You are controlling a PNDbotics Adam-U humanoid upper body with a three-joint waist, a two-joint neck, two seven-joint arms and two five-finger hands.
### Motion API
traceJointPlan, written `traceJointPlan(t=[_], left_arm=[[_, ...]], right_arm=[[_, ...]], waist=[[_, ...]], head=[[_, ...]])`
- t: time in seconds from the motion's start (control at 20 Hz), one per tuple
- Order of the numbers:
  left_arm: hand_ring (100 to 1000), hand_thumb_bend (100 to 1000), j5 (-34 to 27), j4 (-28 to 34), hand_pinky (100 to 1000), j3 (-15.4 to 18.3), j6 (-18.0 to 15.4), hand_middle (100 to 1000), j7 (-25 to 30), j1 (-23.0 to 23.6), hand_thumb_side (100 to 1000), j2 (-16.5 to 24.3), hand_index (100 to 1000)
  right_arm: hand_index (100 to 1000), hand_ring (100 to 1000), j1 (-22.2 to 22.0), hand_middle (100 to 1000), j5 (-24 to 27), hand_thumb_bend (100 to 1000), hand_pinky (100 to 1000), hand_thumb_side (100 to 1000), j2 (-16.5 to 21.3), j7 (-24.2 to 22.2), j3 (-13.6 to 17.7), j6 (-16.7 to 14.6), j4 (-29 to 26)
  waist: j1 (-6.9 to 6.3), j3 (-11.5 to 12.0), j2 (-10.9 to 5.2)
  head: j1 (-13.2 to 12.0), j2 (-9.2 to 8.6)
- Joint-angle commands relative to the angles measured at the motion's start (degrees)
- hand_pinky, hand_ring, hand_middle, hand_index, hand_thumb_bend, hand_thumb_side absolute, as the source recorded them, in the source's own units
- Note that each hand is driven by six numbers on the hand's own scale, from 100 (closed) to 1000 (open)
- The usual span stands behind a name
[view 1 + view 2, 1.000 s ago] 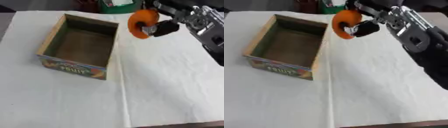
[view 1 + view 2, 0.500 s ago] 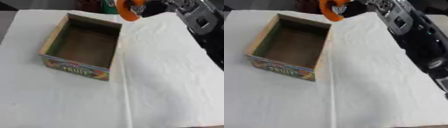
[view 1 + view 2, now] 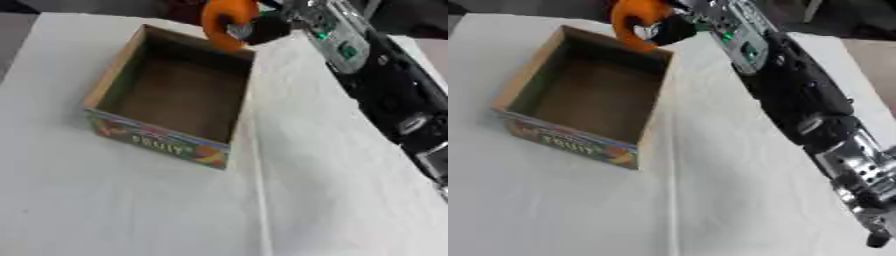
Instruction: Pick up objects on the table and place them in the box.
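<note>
An open cardboard box [image 3: 112, 75] with a coloured fruit label on its front stands on the white cloth, and its inside looks bare. My right hand [image 3: 254, 31] reaches in from the upper right and is shut on an orange ball-shaped object [image 3: 223, 19]. The orange object hangs above the box's far right corner, at the rim. My right arm [image 3: 798, 100] stretches across the right side of both views. The left hand shows in no view.
A white cloth [image 3: 131, 210] covers the table, with a crease running down from the box's right side. Dark floor and dim shapes lie beyond the table's far edge.
My right hand has carried the orange object leftward, from right of the box to above its far right corner. The camera has also shifted and the box now looks closer.
</note>
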State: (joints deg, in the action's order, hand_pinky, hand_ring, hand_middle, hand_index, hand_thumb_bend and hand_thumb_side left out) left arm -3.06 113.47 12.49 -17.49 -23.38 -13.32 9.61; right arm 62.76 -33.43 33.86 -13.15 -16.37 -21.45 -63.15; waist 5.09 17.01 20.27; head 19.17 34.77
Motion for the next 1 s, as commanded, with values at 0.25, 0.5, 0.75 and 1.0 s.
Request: traceJointPlan(t=[0.25, 0.5, 0.75, 1.0], left_arm=[[577, 100, -0.05, 1.12, 441, 0.31, -0.22, 641, 0.02, -0.92, 741, 1.49, 651], [577, 100, 0.1, 1.12, 440, 0.3, -0.18, 641, -0.06, -1.12, 739, 1.67, 651], [577, 100, 0.09, 1.12, 441, 0.29, -0.21, 642, -0.12, -1.44, 740, 1.82, 651], [577, 100, -0.01, 1.12, 441, 0.31, -0.2, 642, -0.14, -1.61, 739, 1.78, 649]], right_arm=[[592, 746, 0.85, 577, -10.64, 100, 705, 526, -0.68, -1.58, -0.77, -10.26, 2.29], [646, 798, 0.75, 620, -18.93, 100, 712, 541, -0.8, -6.11, -1.65, -18.3, 1.22], [743, 853, 0.84, 700, -27.91, 100, 730, 594, -1.1, -7.9, -2.88, -21.59, 0.2], [898, 903, 1.1, 783, -35.43, 100, 776, 567, -1.49, -7.4, -2.68, -21.54, 0.58]], waist=[[0.59, 0.57, -0.78], [0.97, 0.4, -0.78], [1.36, 0.96, -0.38], [1.62, 1.22, -0.07]], head=[[1.59, -1.73], [1.49, -2.0], [1.72, -2.58], [2.02, -2.94]])
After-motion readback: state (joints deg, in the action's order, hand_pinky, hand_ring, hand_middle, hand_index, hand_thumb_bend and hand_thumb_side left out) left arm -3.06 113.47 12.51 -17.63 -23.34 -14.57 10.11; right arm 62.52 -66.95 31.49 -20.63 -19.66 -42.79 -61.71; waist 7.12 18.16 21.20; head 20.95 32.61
